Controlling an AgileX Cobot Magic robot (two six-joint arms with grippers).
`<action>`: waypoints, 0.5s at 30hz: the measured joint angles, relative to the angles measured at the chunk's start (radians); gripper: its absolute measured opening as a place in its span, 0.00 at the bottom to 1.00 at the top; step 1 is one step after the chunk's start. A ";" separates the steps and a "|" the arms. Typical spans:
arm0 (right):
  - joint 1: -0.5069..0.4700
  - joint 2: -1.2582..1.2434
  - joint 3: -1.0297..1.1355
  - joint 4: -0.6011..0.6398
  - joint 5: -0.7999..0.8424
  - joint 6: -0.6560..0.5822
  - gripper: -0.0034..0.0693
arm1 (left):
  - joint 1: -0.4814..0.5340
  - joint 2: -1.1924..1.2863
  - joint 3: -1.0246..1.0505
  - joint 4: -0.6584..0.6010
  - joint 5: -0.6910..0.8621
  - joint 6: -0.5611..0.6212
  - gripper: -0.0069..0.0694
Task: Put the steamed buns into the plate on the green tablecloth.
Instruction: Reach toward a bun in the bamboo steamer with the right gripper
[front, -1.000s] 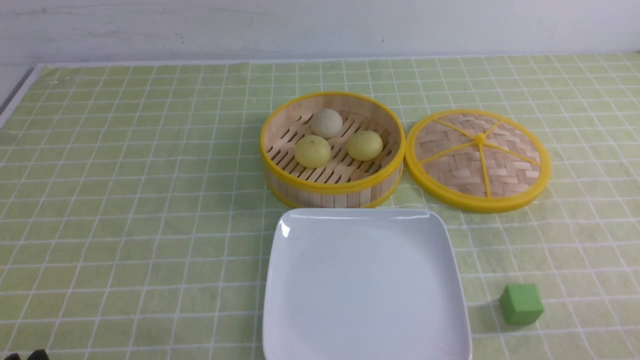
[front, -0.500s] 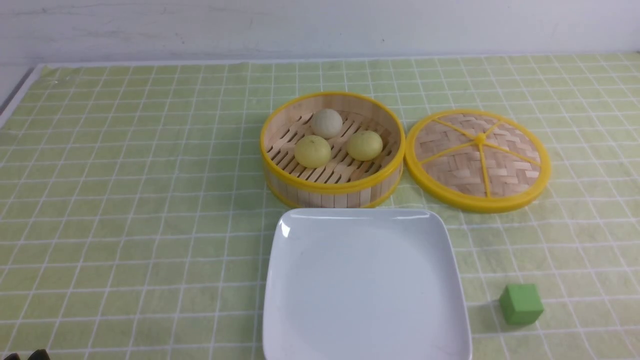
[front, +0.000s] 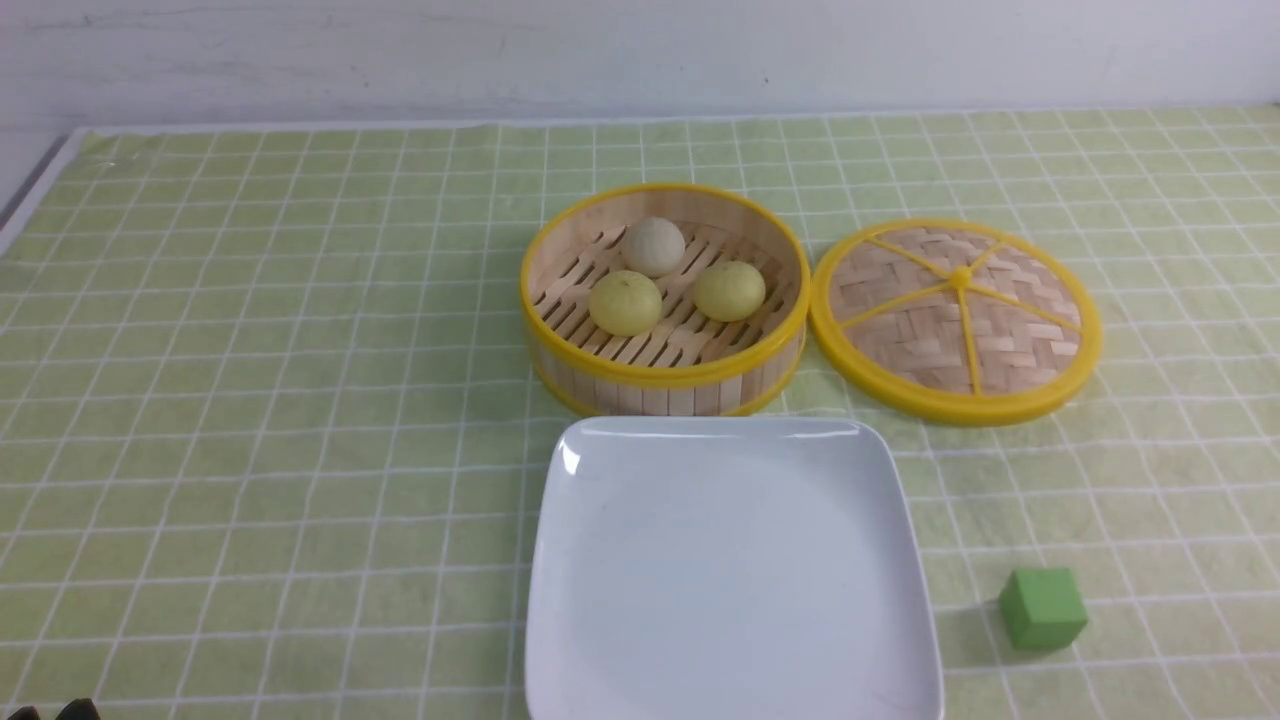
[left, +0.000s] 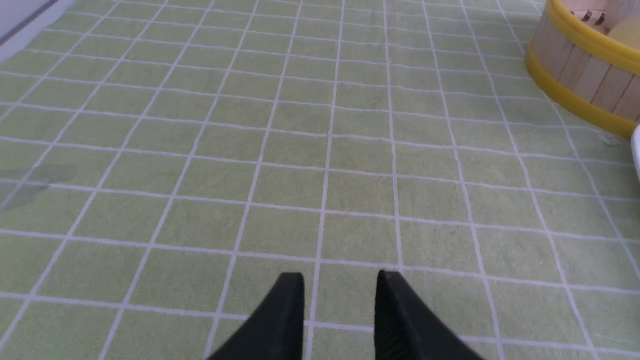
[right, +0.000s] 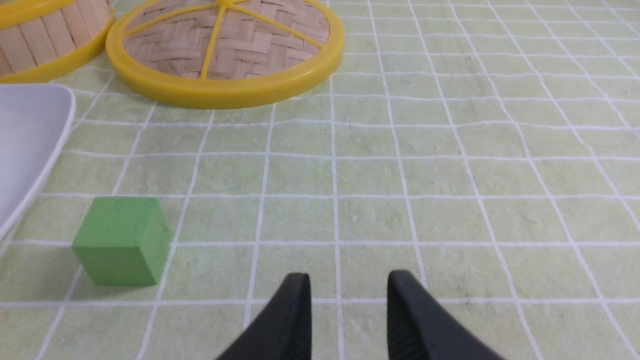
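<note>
my left gripper (left: 340, 276) and right gripper (right: 348, 276) both hang apart and empty, low over the cloth (front: 250, 450). ahead, between them, lies the plate (front: 720, 425). just beyond it the steamer (front: 660, 378) holds all three buns (front: 626, 303). the lid (front: 955, 320) crowds my right side, so left looks the clearer reach.

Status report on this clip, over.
Left end effector open, empty; right end effector likewise. Three steamed buns in steamer, lid off; plate bare. Path unobstructed.

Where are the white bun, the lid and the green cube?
White bun (front: 654, 246), front view, its top.
Lid (front: 960, 276), front view, its middle.
Green cube (front: 1045, 622), front view, its front face.
</note>
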 joint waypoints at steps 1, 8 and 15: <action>0.000 0.000 0.000 0.006 -0.002 0.006 0.38 | 0.000 0.000 0.000 -0.020 0.000 -0.019 0.40; 0.000 0.000 0.006 0.384 -0.005 0.266 0.38 | 0.000 0.000 0.002 -0.449 -0.008 -0.373 0.40; 0.000 0.000 0.007 0.626 -0.041 0.349 0.38 | 0.000 0.000 0.003 -0.645 -0.038 -0.540 0.40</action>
